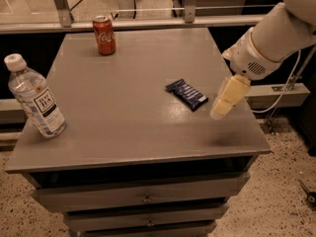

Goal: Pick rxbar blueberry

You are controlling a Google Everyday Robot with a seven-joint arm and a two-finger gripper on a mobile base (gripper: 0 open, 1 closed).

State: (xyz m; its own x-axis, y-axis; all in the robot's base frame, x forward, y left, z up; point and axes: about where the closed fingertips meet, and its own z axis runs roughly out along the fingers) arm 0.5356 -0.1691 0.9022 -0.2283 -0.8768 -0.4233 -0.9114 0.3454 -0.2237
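Grey table top [123, 142] across most of the frame, drawers [143, 194] stacked below its front edge. Right of centre on that top, lying flat: rxbar blueberry [186, 94], dark blue glossy wrapper with white lettering, long side running from upper left to lower right. Just right of the bar, over the right-hand part of the top and near its edge: gripper [220, 108], cream-coloured, pointing down and to the left, tip close to the bar's lower right end yet apart from it. Cannot tell how far open; nothing seen in its hold. Behind it, reaching in from the upper right corner: white arm [276, 38] with a rounded wrist housing. Faint shadow [221, 141] on the top below the gripper. Upper left of the top, near the far edge: red soda can [104, 35], upright. At the left edge of the top: clear water bottle [35, 98], white cap, labelled, standing on its base, well apart from bar and can alike.
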